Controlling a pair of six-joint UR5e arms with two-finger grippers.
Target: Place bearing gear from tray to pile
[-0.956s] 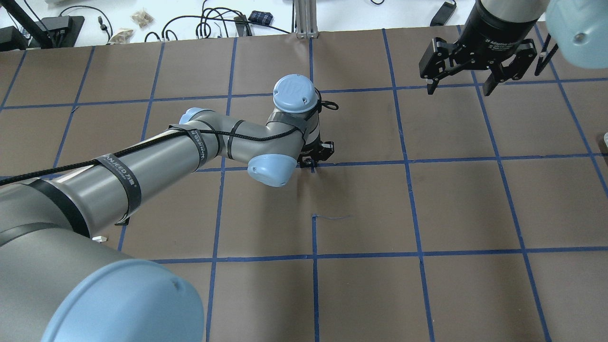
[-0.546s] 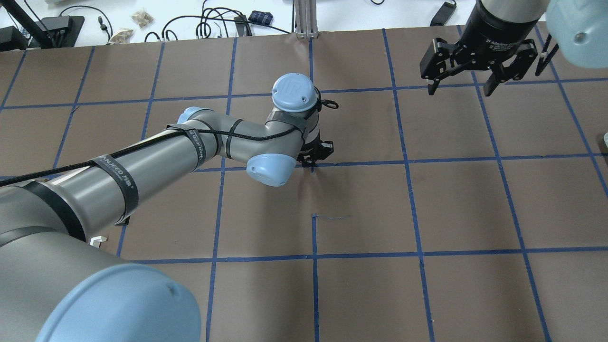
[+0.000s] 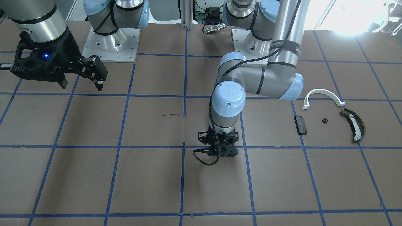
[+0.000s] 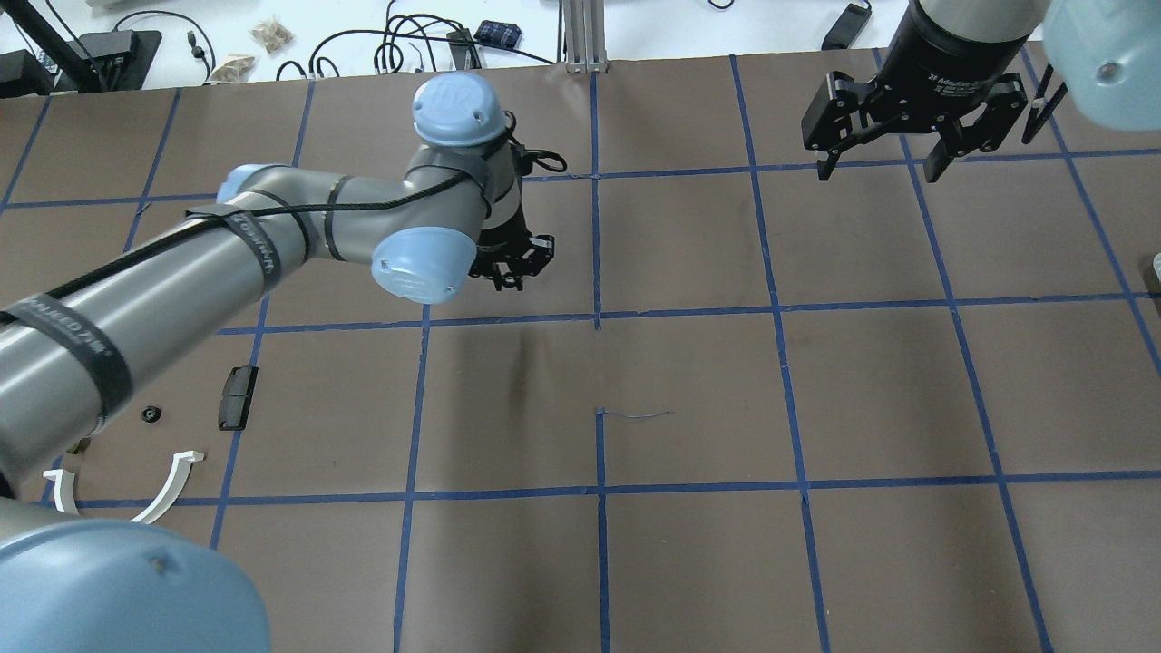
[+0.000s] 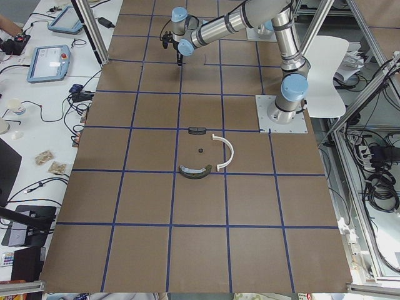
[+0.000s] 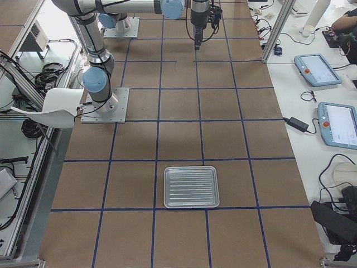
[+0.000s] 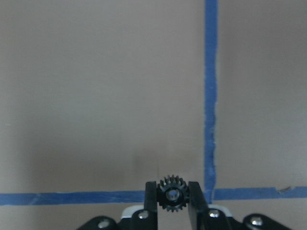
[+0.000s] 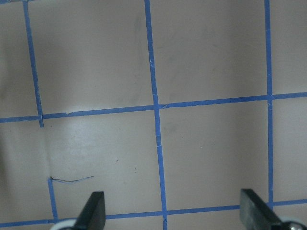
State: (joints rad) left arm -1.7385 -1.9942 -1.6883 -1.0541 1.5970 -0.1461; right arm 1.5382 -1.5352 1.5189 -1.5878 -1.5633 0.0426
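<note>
L pincer is pressed onto the gear, a small black toothed wheel held by its rim between the two fingers, hub facing the wrist cam. It hangs over the brown worktop, just beside a crossing of the blue tape lines.

In the overhead view the L arm reaches in from the left w/ its wrist bent down, and the pincer points at the worktop near the middle of the far half.

The pile lies well apart from the gear, on the robot's left side:
- white half-ring, open side toward the front cam
- dark olive curved piece w/ a white strip, near one end of the half-ring
- black block, below the half-ring's other end
- tiny black round part, between the block and the olive piece

None of these parts touch.

The metal tray shows only in the right-side view, flat on the worktop at the robot's right end, far from both arms.

R pincer is spread wide w/ nothing between the fingers. It hangs above the far right part of the worktop, and its wrist cam sees only tape grid.
</note>
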